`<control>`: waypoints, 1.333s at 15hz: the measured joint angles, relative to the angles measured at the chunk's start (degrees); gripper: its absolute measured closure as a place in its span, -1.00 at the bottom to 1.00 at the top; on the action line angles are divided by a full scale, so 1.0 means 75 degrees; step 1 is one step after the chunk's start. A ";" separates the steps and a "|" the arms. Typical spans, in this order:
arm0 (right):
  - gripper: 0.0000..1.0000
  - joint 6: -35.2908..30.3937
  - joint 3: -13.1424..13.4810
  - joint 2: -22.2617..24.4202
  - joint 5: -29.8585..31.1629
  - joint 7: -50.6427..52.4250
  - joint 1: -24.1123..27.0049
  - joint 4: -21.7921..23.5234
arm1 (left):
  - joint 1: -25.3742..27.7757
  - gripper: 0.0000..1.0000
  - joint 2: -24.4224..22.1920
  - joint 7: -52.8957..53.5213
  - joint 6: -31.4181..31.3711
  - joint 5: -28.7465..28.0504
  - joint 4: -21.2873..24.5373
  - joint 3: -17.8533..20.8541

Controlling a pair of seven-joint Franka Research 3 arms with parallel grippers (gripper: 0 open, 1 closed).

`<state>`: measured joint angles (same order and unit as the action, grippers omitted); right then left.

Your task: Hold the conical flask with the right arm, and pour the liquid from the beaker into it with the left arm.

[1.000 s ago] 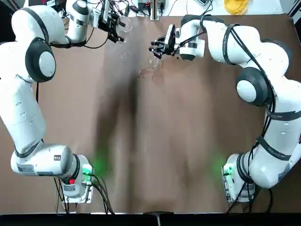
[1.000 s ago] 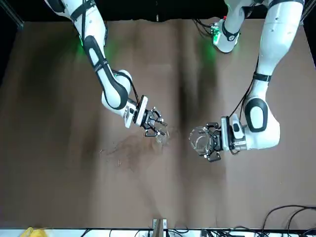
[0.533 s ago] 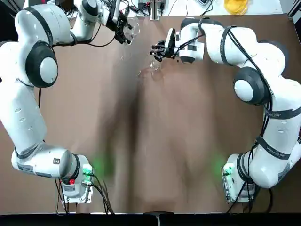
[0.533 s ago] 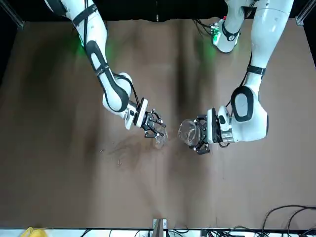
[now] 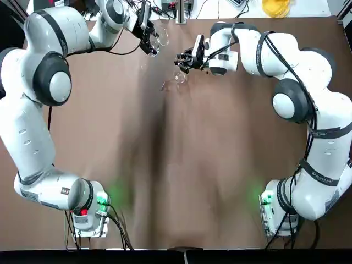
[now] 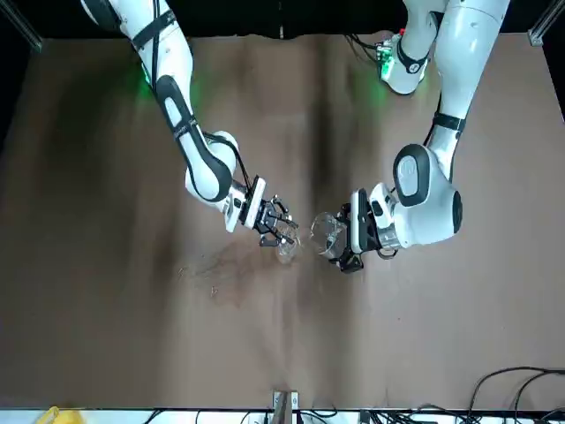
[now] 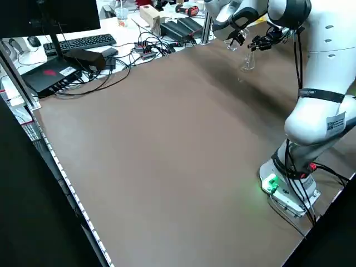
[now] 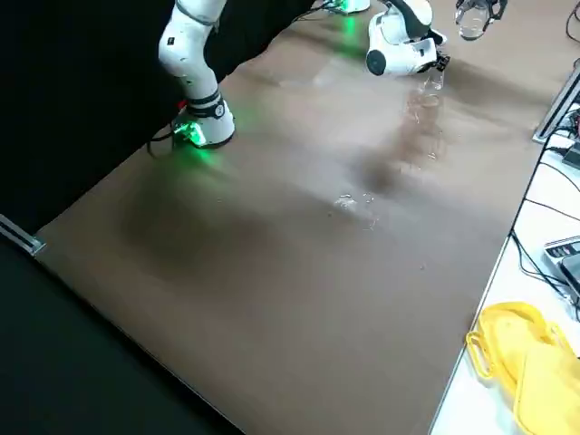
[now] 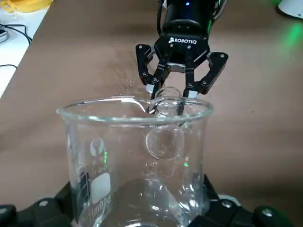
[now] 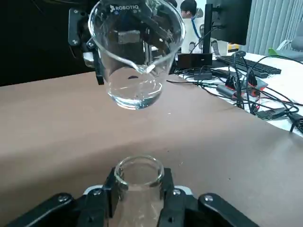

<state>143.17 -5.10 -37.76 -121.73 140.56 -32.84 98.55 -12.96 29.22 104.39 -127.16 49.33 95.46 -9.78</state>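
Note:
The conical flask (image 5: 180,76) is held in the air above the brown table at the far middle. My right gripper (image 5: 182,59) is shut on its narrow neck, and its open mouth (image 10: 138,169) shows between the fingers. The beaker (image 5: 157,37), clear glass with a little clear liquid pooled inside, is held in the air by my left gripper (image 5: 149,39). It is tilted, its spout turned toward the flask. In the front view the beaker (image 6: 326,234) hangs just beside and above the flask (image 6: 287,247). In the right wrist view the beaker (image 10: 137,52) hangs above the flask's mouth. No stream of liquid shows.
Small specks or drops (image 6: 212,274) lie on the table near the flask. A yellow object (image 8: 526,362) and cables sit beyond the far edge, with a metal post (image 5: 180,11) at its middle. A keyboard (image 7: 83,41) and monitor stand off the table.
My left gripper has carried the beaker toward the flask and tilted it further. The right gripper has barely shifted, still holding the flask.

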 joint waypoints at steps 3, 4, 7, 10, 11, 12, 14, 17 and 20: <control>0.22 0.0001 0.0000 0.0000 -0.0073 0.0001 -0.0078 -0.0007 | -0.0110 -0.96 0.0000 -0.0165 -0.0126 -0.0057 0.0033 0.0013; 0.22 0.0001 0.0000 -0.0001 -0.0102 0.0001 -0.0110 -0.0009 | -0.0153 -0.96 0.0000 -0.0217 -0.0218 -0.0103 0.0046 0.0015; 0.22 0.0022 0.0002 -0.0001 -0.0156 0.0001 -0.0175 -0.0042 | -0.0309 -0.96 0.0000 -0.0674 -0.0399 -0.0539 0.0067 0.0017; 0.22 0.0076 0.0008 -0.0005 -0.0264 -0.0005 -0.0215 -0.0112 | -0.0382 -0.96 0.0000 -0.1146 -0.0508 -0.1090 0.0068 0.0016; 0.22 0.0084 0.0008 -0.0007 -0.0278 -0.0009 -0.0225 -0.0123 | -0.0405 -0.96 0.0000 -0.1203 -0.0510 -0.1156 0.0068 0.0016; 0.22 0.0095 0.0009 -0.0011 -0.0286 -0.0009 -0.0231 -0.0132 | -0.0442 -0.96 0.0000 -0.1220 -0.0517 -0.1173 0.0068 0.0019; 0.22 0.0120 0.0009 -0.0029 -0.0307 -0.0009 -0.0236 -0.0167 | -0.0538 -0.96 0.0000 -0.1231 -0.0555 -0.1241 0.0072 0.0021; 0.22 0.0257 0.0011 -0.0084 -0.0330 -0.0009 -0.0246 -0.0269 | -0.0648 -0.96 0.0000 -0.1297 -0.0574 -0.1610 0.0073 0.0021; 0.22 0.0325 0.0011 -0.0162 -0.0432 -0.0011 -0.0312 -0.0386 | -0.0711 -0.96 0.0000 -0.1301 -0.0577 -0.2093 0.0073 0.0017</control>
<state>145.61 -5.02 -38.97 -124.97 140.47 -35.18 95.65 -18.29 29.22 94.64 -131.49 33.63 96.00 -9.65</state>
